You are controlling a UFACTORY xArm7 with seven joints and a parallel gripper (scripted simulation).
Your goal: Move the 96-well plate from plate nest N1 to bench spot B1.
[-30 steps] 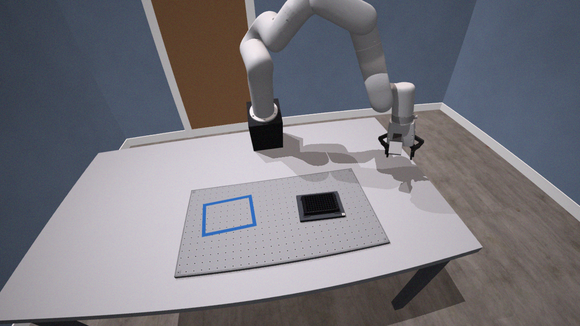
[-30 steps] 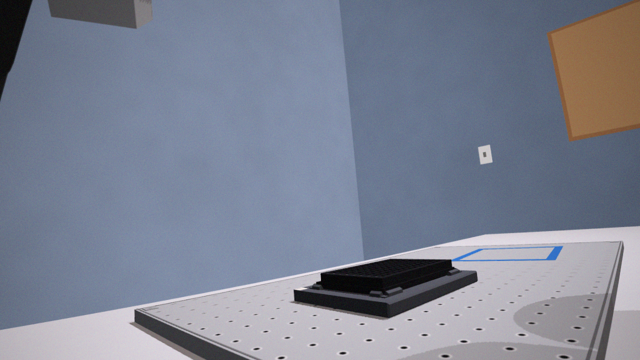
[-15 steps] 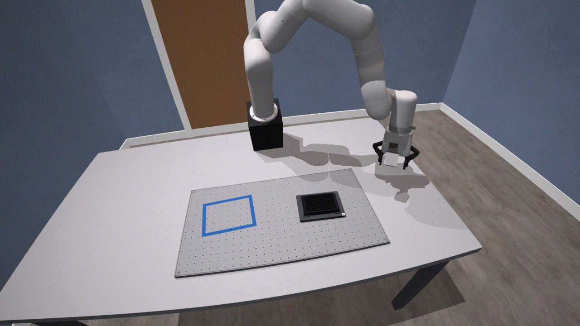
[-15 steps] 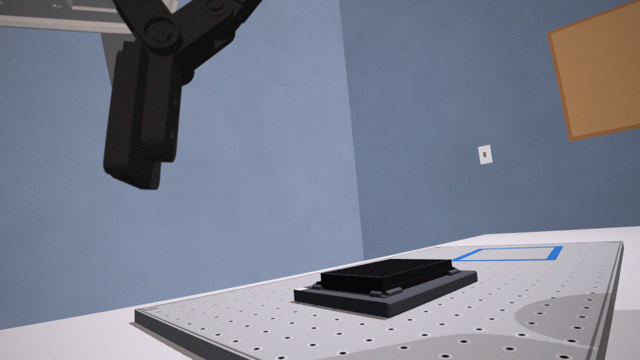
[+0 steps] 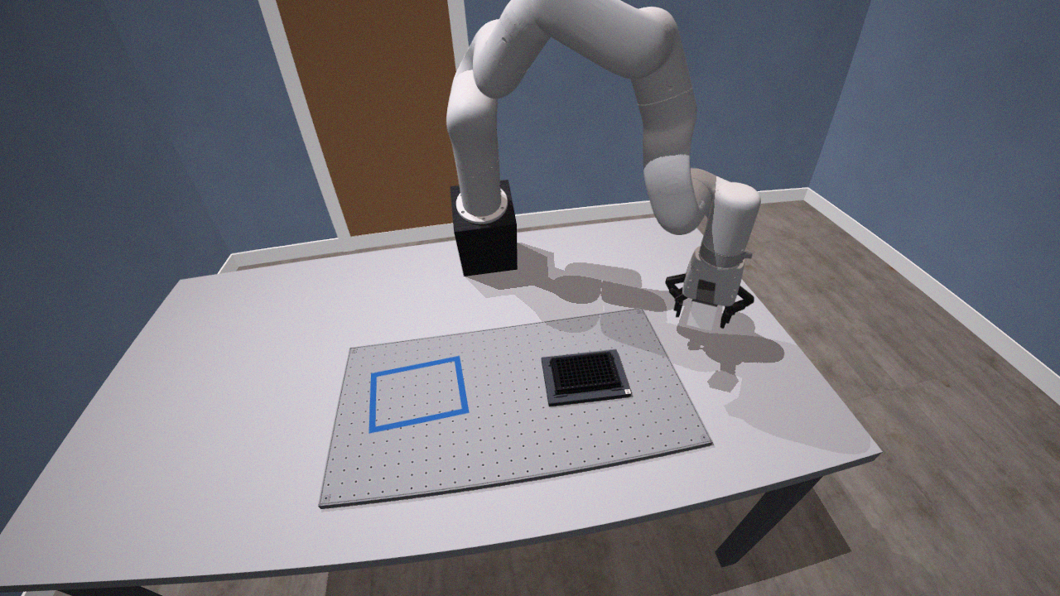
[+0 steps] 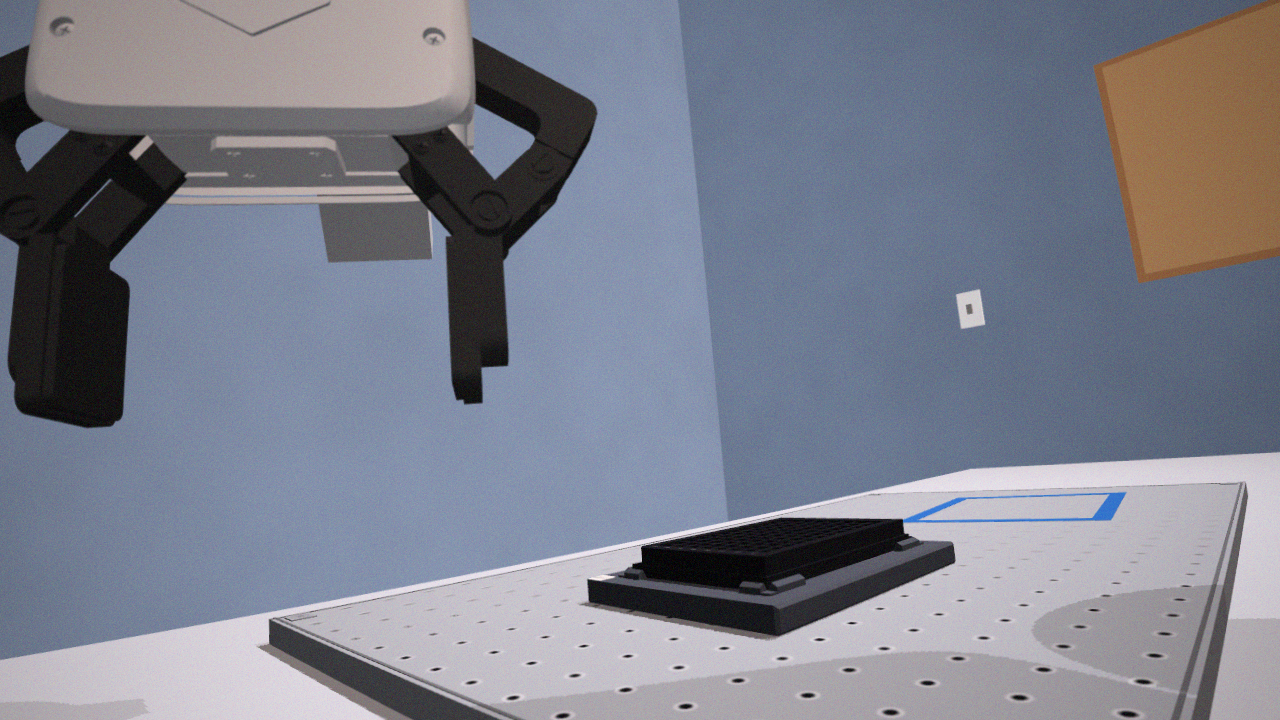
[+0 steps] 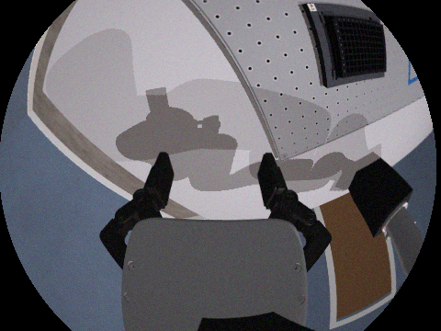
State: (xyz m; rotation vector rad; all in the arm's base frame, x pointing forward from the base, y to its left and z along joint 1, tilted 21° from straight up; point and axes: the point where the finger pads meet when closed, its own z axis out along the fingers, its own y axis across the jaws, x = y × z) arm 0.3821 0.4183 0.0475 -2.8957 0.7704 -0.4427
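The black 96-well plate (image 5: 586, 372) sits flat in the dark plate nest (image 5: 585, 377) on the right half of the perforated deck (image 5: 511, 404). It also shows in the exterior view (image 6: 771, 548) and at the upper right of the wrist view (image 7: 360, 46). The blue taped outline (image 5: 416, 392) lies on the deck's left half and is empty; it shows far off in the exterior view (image 6: 1015, 507). My gripper (image 5: 701, 319) is open and empty, hanging above the table beyond the deck's far right corner, well apart from the plate. Its fingers show in the exterior view (image 6: 268, 394) and the wrist view (image 7: 216, 173).
The arm's black base block (image 5: 484, 237) stands at the back of the table. The table's right edge is close under the gripper, with wooden floor (image 5: 926, 415) beyond it.
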